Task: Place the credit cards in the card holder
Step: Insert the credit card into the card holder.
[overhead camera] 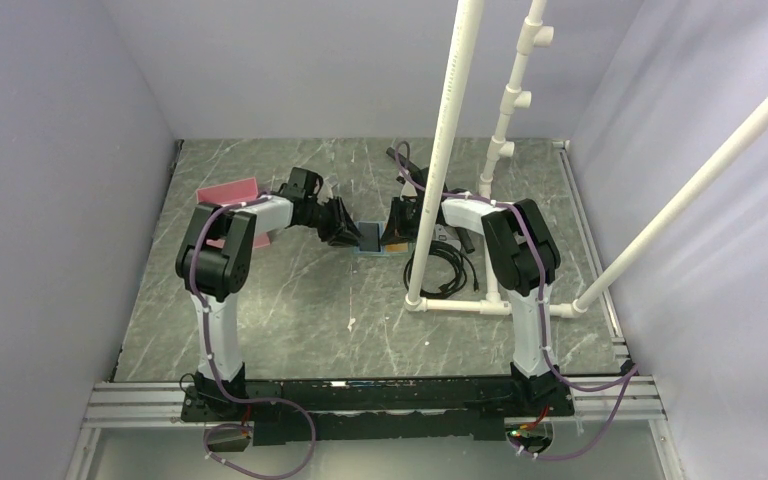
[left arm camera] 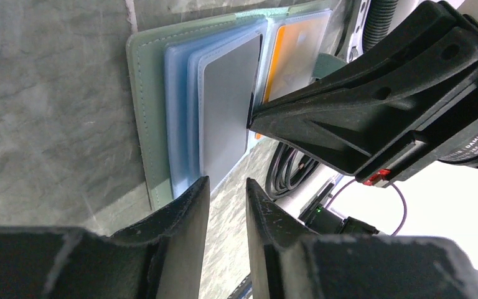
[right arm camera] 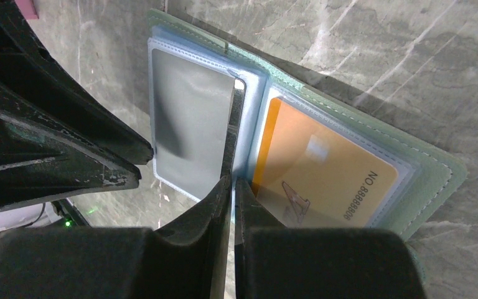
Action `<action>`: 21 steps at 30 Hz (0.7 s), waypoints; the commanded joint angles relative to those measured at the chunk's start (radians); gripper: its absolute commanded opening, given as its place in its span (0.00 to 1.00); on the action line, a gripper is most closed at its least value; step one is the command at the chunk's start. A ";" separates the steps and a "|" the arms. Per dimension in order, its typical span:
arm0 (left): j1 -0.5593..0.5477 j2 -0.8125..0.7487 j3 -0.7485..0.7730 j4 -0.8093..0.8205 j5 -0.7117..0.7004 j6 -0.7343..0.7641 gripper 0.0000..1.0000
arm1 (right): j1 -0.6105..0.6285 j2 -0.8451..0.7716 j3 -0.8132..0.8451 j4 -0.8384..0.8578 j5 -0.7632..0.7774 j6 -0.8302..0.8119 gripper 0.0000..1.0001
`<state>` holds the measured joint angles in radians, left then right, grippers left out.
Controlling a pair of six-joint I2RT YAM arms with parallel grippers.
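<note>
Right gripper (right arm camera: 232, 190) was shut at the edge of the grey card (right arm camera: 187, 124), the card lying in the holder (right arm camera: 442, 167). Left gripper (left arm camera: 227, 184), slightly open and empty, faced it close by.

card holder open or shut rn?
Open. The card holder lies spread flat on the table, pale blue sleeves showing, an orange card in one sleeve, a grey card at the other.
</note>
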<state>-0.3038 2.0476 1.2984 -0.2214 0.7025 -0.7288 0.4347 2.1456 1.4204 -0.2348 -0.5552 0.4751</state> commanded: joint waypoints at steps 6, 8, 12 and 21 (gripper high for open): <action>-0.014 0.019 0.050 0.024 0.004 -0.012 0.33 | 0.010 0.032 0.021 0.002 0.034 -0.015 0.08; -0.014 -0.002 0.049 0.003 -0.029 0.002 0.34 | 0.012 0.033 0.023 -0.001 0.034 -0.016 0.08; -0.012 -0.049 0.043 -0.033 -0.080 0.035 0.37 | 0.012 0.031 0.023 -0.002 0.035 -0.019 0.08; -0.012 -0.043 0.034 -0.011 -0.071 0.021 0.37 | 0.012 0.034 0.023 -0.002 0.030 -0.018 0.08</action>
<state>-0.3122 2.0357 1.3132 -0.2478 0.6308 -0.7181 0.4366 2.1502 1.4258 -0.2352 -0.5583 0.4747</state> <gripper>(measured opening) 0.371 0.082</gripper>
